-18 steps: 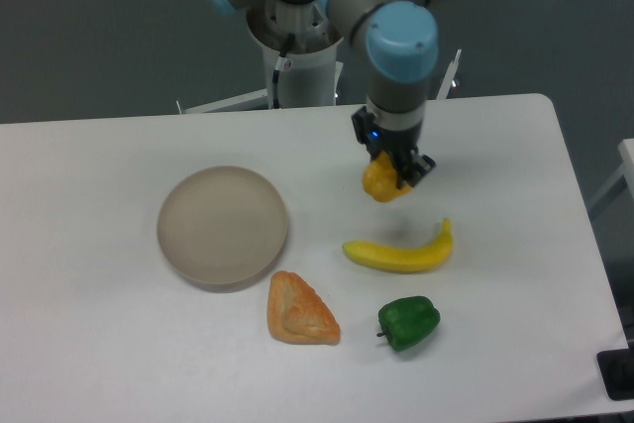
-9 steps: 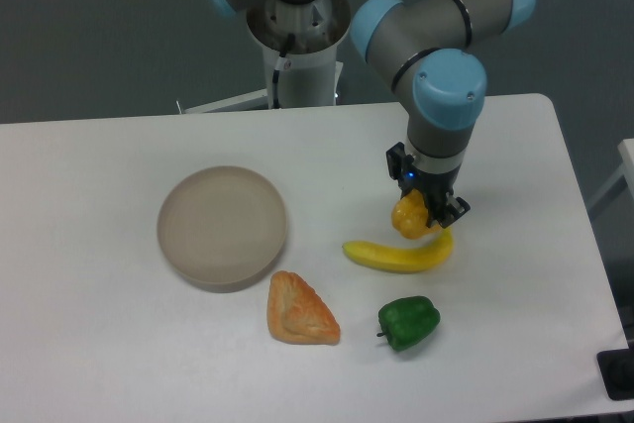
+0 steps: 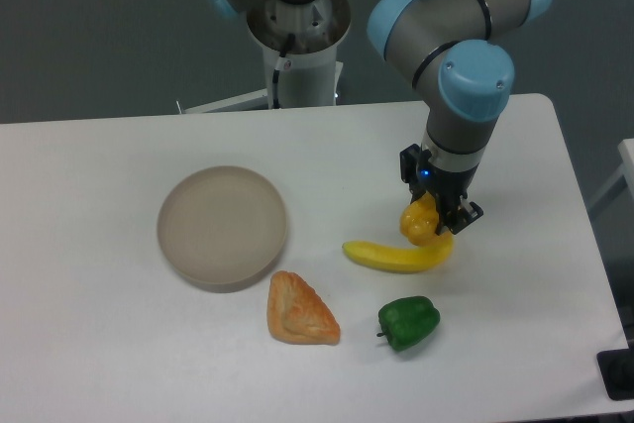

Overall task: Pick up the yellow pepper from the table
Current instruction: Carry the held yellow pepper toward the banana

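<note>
Nearest the front edge of the white table (image 3: 89, 344) sits a green pepper (image 3: 408, 322), glossy and lobed, with a short dark stem poking left. Just left of it lies an orange wedge of toy food (image 3: 300, 311), triangular and rough-surfaced, looking like a pastry or slice. Behind these a smooth, curved banana (image 3: 394, 257) stretches across, its right tip turned upward. To the left rests a round, shallow, matte beige plate (image 3: 223, 226), well apart from the fruit.

Right over the banana's raised end, the gripper (image 3: 433, 222) has its dark fingers clamped on the yellow pepper (image 3: 420, 222), a small, blocky yellow-orange piece. The pepper hangs from the fingers above the banana; whether the two touch is hard to tell. Above, the grey arm with pale blue joint caps reaches back to its base behind the table.
</note>
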Robot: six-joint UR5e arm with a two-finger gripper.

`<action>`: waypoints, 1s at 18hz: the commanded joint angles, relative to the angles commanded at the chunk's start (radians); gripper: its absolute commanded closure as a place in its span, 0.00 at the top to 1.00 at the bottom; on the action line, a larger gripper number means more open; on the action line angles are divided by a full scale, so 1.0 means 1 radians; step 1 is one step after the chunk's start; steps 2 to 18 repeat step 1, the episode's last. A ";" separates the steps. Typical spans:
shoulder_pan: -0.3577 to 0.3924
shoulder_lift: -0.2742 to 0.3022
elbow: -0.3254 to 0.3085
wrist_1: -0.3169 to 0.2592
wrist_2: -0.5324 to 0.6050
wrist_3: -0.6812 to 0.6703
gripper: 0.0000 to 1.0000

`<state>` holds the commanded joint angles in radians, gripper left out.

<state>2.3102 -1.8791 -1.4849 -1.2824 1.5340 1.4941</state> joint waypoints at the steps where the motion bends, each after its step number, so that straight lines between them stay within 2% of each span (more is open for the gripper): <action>1: 0.000 0.002 -0.002 0.000 0.002 0.000 0.28; 18: 0.000 0.002 -0.002 0.000 0.002 0.000 0.28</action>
